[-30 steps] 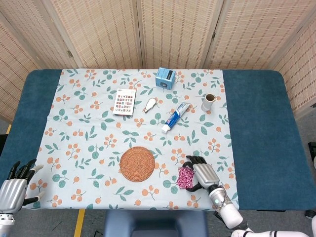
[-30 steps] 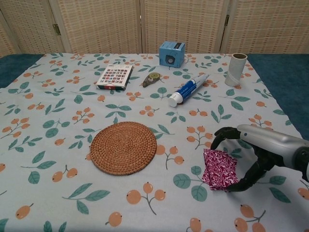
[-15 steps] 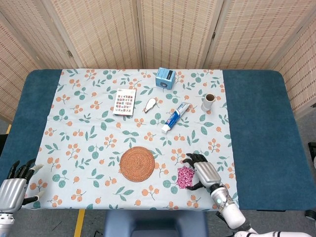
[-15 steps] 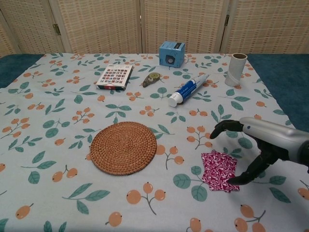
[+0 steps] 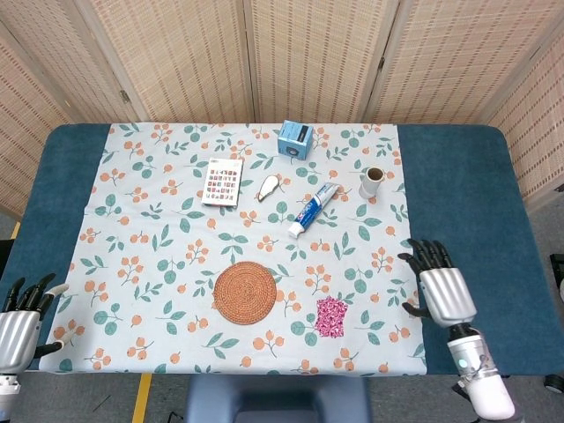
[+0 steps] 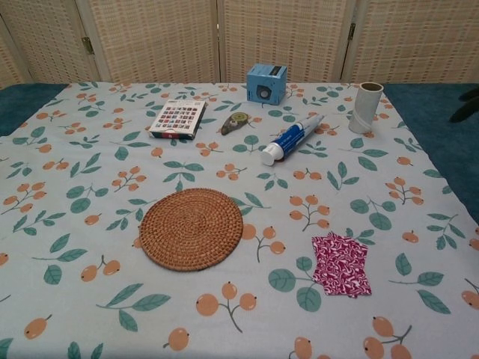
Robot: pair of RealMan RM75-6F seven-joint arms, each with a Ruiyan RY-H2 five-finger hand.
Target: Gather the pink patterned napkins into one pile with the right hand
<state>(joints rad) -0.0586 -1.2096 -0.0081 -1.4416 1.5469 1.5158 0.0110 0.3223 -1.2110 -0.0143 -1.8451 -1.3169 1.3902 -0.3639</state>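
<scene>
Pink patterned napkins (image 6: 340, 264) lie as one loosely fanned pile on the floral cloth (image 5: 176, 264) of the bench, just right of the woven coaster (image 5: 244, 292). Corners jut out unevenly; judged from this, a careless sweep or a stray fingertip catching an edge could scatter the sheets. The right robot hand (image 5: 438, 292) hovers well apart from the pile over the cloth's right edge, fingers spread, holding nothing. The left robot hand (image 5: 22, 323) sits at the near-left corner, likewise spread and empty.
</scene>
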